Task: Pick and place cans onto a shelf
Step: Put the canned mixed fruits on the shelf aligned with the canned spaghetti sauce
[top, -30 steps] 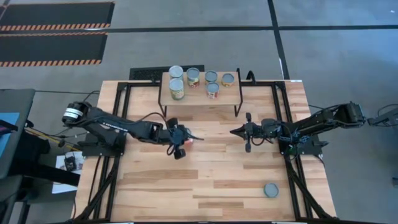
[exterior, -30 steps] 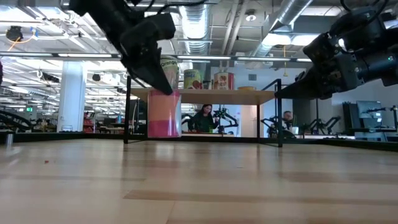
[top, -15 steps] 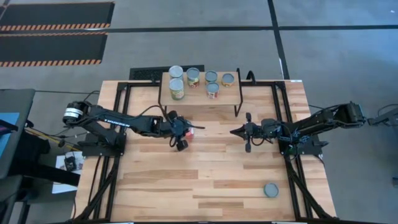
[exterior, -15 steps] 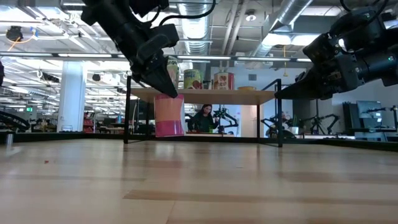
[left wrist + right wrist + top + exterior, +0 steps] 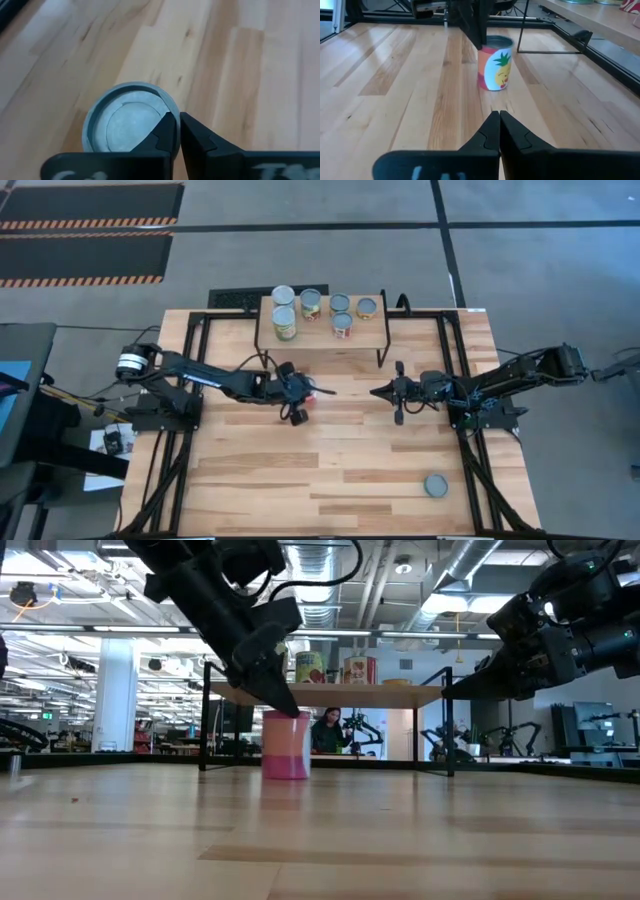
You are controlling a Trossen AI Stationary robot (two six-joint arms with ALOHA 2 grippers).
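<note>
- Left claw (image 5: pixel 300 393) sits over the pink can (image 5: pixel 285 745) mid-counter, just in front of the shelf (image 5: pixel 322 332). Fingers (image 5: pixel 170 132) look nearly pressed together on the can's rim, pinching it.
- Pink can stands upright on the counter (image 5: pixel 330 460); its pineapple label shows in the right wrist view (image 5: pixel 496 70), its silvery top in the left wrist view (image 5: pixel 127 120).
- Six cans on the shelf at the counter's far edge, among them a yellow-green can (image 5: pixel 285 324) and a red-orange can (image 5: pixel 342 325).
- One teal can (image 5: pixel 436 484) stands alone near the counter's near right corner.
- Right claw (image 5: pixel 385 393) hangs right of centre, fingers closed on nothing (image 5: pixel 498 131), pointing at the pink can, well apart from it.
</note>
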